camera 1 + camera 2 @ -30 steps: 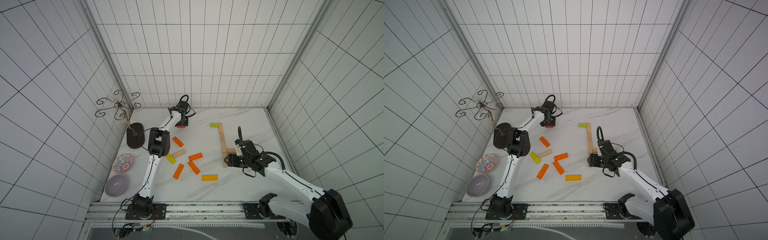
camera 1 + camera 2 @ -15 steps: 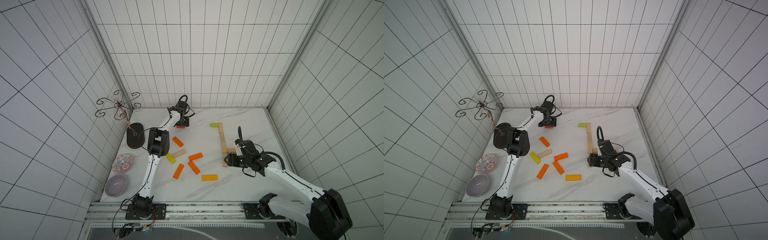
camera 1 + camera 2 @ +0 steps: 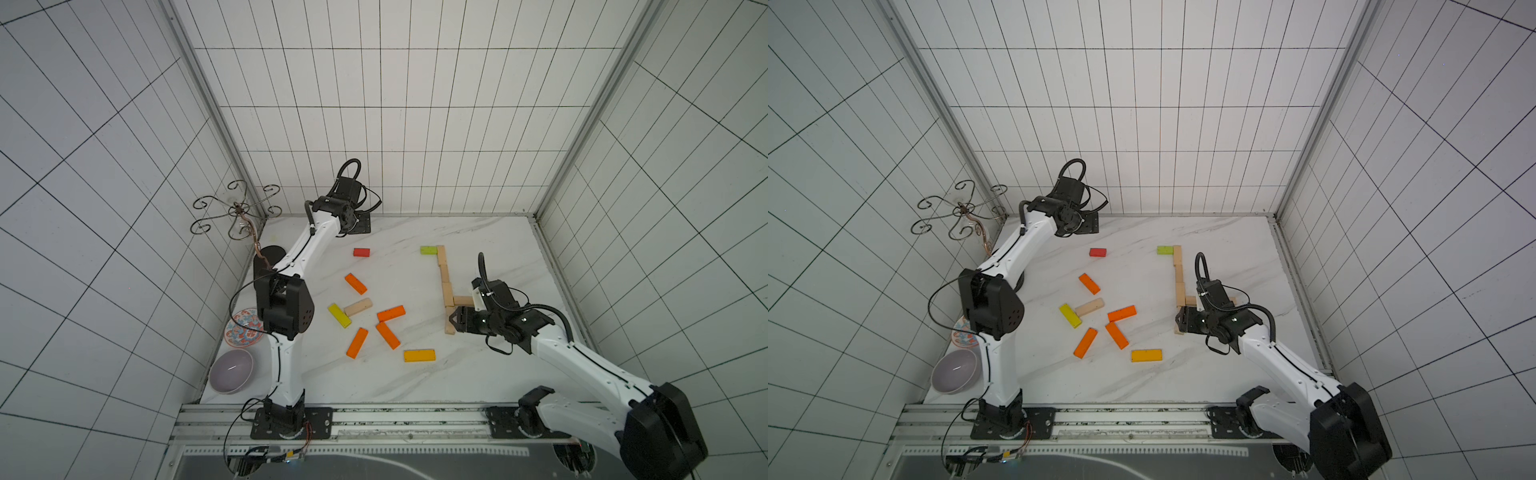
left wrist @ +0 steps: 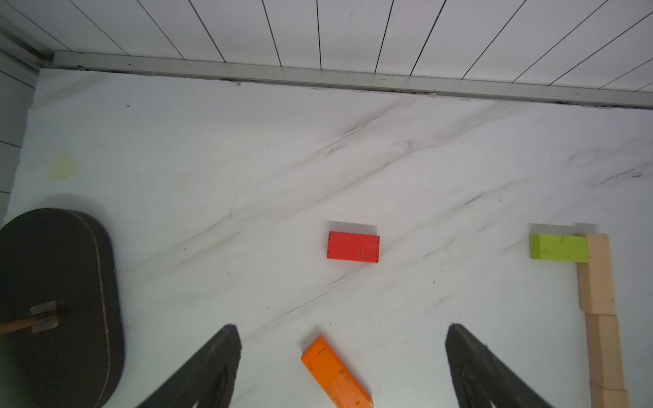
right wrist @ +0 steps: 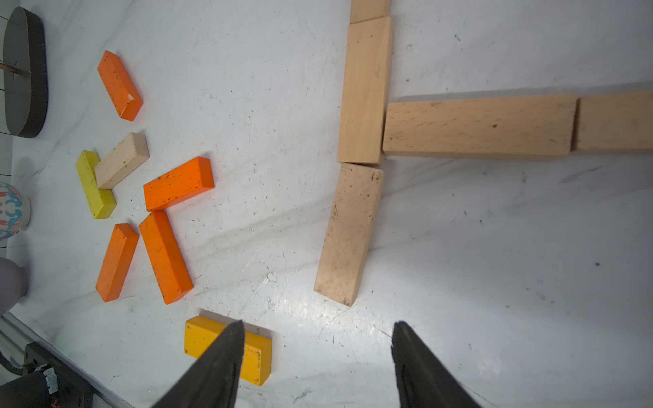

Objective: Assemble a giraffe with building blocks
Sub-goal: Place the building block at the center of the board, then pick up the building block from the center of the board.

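Left side first: the round lavender bowl (image 3: pixel 231 371) and the round patterned plate (image 3: pixel 244 332) sit together by the left arm's base, and every block lies out on the white marble table (image 3: pixel 415 386), outside both dishes. Now the left gripper (image 4: pixel 342 327), up near the back wall: fingers (image 4: pixel 219 360) spread wide, gripping nothing, hanging over the marble with the small red wooden block (image 4: pixel 353 247) lying free ahead and an orange wooden block (image 4: pixel 335 374) showing between the tips. Over to the right gripper (image 5: pixel 318 323): jaws apart as well, nothing held, tips hovering just off the near end of a tilted pale wooden block (image 5: pixel 348 235), clear of it. That tilted block meets the foot of a column of pale wooden blocks (image 3: pixel 444 272) laid end to end, with a lime green block (image 3: pixel 428 249) touching the column's far end and a crosswise pale block (image 5: pixel 477 127) butting its side. Mid-table there's a loose scatter: three more orange bars (image 3: pixel 387 335), a yellow bar (image 3: pixel 339 315) touching a short pale bar (image 3: pixel 358 306), and an amber-yellow bar (image 3: pixel 419 355) partly behind one finger in the right wrist view. The dark oval stand base (image 4: pixel 56 303) sits off to the side, well apart from the red block.
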